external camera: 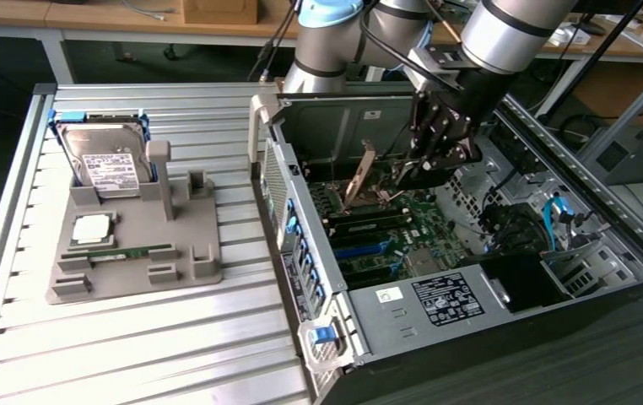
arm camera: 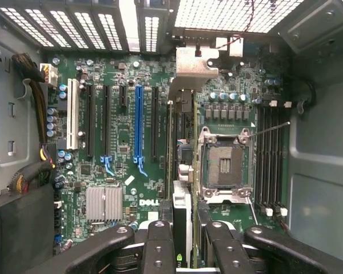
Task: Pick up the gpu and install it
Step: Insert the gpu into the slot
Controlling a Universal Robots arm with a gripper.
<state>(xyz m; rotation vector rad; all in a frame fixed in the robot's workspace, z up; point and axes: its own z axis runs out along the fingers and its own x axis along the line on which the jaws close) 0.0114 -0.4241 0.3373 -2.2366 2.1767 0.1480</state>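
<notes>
One open computer case (external camera: pixel 468 312) and one grey holder (external camera: pixel 192 261) on the bench (external camera: pixel 130 354). The holder has one hard drive (external camera: pixel 113 160), one memory stick (external camera: pixel 119 251) and one square chip (external camera: pixel 92 226). One motherboard (arm camera: pixel 120 131) with one blue slot (arm camera: pixel 138 123), one white slot (arm camera: pixel 74 114), one processor socket (arm camera: pixel 224 165). One gpu (external camera: pixel 358 181), one end effector (external camera: pixel 418 173).

Your arm (external camera: pixel 513 29): thick round tubes in brushed silver-grey, with a second silver segment beside the first.
Joint caps (external camera: pixel 331 12): pale blue, rounded, set where the tubes meet.
Cables (external camera: pixel 278 40): black and thin, running alongside the tubes.
Your hand (external camera: pixel 415 173): black throughout, built of flat bars and hinged links under a boxy black wrist block.
Fingers (arm camera: pixel 157 246): in the wrist view you see four matte black bars side by side, each set with round pivot pins or screw heads; the outer two are broader and curved.
</notes>
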